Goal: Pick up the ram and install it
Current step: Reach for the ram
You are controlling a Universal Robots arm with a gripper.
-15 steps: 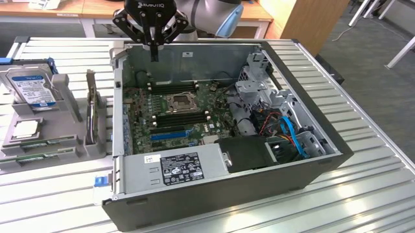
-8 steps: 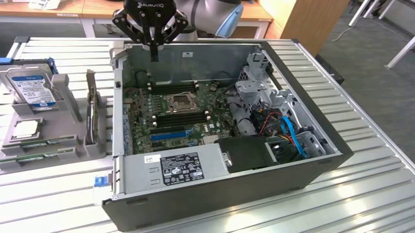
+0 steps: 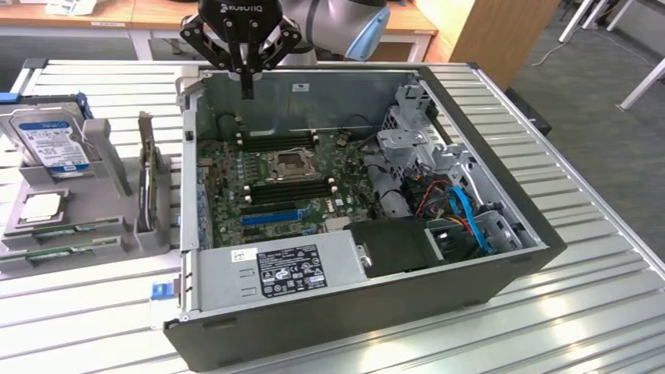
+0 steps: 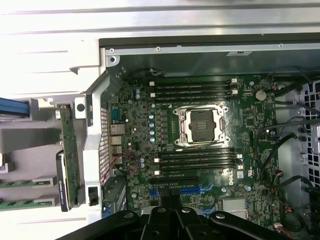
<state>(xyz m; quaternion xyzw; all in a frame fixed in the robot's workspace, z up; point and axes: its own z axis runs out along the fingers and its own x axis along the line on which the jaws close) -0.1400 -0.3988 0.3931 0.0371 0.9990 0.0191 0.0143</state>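
The tool [image 3: 248, 92] is held closed, nothing clamped, above the open computer case [image 3: 364, 315]; the ram [image 3: 59, 231] is laid in the grey holder [image 3: 112, 243].

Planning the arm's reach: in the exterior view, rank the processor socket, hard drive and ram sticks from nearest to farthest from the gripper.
From the gripper over the case's far wall:
1. Processor socket, inside the case, mid-board.
2. Hard drive, in the tray on the exterior view's left.
3. Ram sticks, same tray, its near end.

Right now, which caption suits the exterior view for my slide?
Shut hand above open computer case; RAM sticks lie in grey holder at the exterior view's left.
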